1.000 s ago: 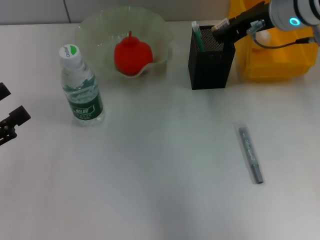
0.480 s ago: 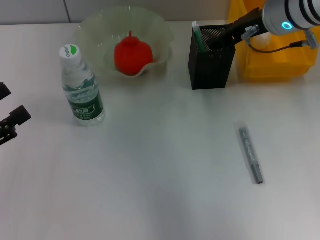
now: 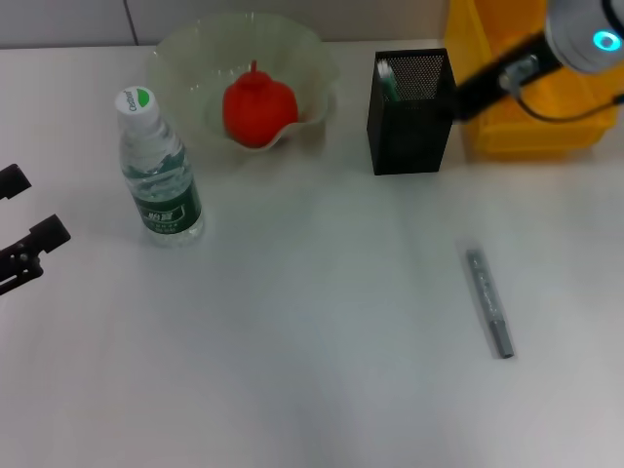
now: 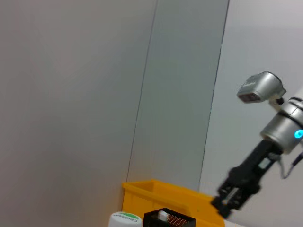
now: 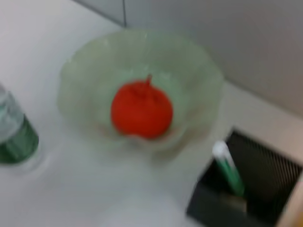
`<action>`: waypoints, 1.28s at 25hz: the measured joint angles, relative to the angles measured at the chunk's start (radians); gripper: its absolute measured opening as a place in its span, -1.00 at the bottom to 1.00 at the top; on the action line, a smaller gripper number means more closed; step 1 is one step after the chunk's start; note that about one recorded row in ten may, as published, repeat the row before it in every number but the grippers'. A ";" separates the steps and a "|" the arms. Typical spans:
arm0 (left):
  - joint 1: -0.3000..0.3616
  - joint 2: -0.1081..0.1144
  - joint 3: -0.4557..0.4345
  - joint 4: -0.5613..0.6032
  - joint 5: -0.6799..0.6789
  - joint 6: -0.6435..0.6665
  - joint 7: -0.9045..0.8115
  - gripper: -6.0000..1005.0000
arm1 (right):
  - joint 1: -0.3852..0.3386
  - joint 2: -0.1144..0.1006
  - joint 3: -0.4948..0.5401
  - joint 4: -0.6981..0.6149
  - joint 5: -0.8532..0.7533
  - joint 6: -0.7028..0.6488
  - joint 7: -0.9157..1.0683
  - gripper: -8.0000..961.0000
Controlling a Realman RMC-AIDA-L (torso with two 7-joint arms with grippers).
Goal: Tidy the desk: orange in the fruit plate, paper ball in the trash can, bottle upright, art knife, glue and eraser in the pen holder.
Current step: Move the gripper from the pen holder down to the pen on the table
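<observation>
The white tabletop [image 3: 292,370] carries everything. At its far right corner stands the yellow trash can [image 3: 526,107], and the right end effector [image 3: 466,100] hangs in front of it, just beside the pen holder's upper right edge; whether its fingers are parted I cannot tell. The pale green fruit plate [image 3: 292,49] sits far left of centre with the orange [image 3: 259,111] inside. The black mesh pen holder [image 3: 411,117] holds a green-and-white stick. The bottle [image 3: 159,175] stands upright near the left end effector [image 3: 24,239], whose fingers stand apart, empty. A grey art knife [image 3: 488,300] lies alone, well apart from both.
</observation>
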 joint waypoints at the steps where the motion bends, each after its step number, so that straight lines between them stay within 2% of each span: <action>1: 0.000 0.000 0.000 0.002 0.000 0.001 0.009 0.62 | 0.004 0.000 -0.002 -0.020 -0.025 -0.053 0.031 0.18; 5: -0.002 0.005 0.000 0.005 0.005 0.002 0.031 0.62 | 0.014 0.003 -0.010 -0.044 -0.119 -0.221 0.126 0.18; 8: -0.002 0.005 0.000 0.005 0.005 0.002 0.031 0.62 | -0.001 0.008 -0.011 -0.006 -0.126 -0.277 0.143 0.18; 10: -0.015 0.018 0.000 0.007 0.009 0.008 0.036 0.62 | -0.022 0.011 -0.016 0.025 -0.118 -0.283 0.146 0.17; 17: -0.042 0.022 0.000 0.008 0.021 0.006 0.044 0.62 | -0.098 0.006 -0.033 0.185 -0.009 -0.138 0.144 0.17; 19: -0.061 0.024 0.000 0.008 0.043 0.002 0.045 0.62 | -0.099 0.006 -0.041 0.203 -0.009 -0.124 0.144 0.17; 32: -0.067 0.024 -0.002 0.008 0.054 -0.001 0.046 0.62 | -0.066 0.008 -0.101 0.331 -0.006 -0.025 0.143 0.07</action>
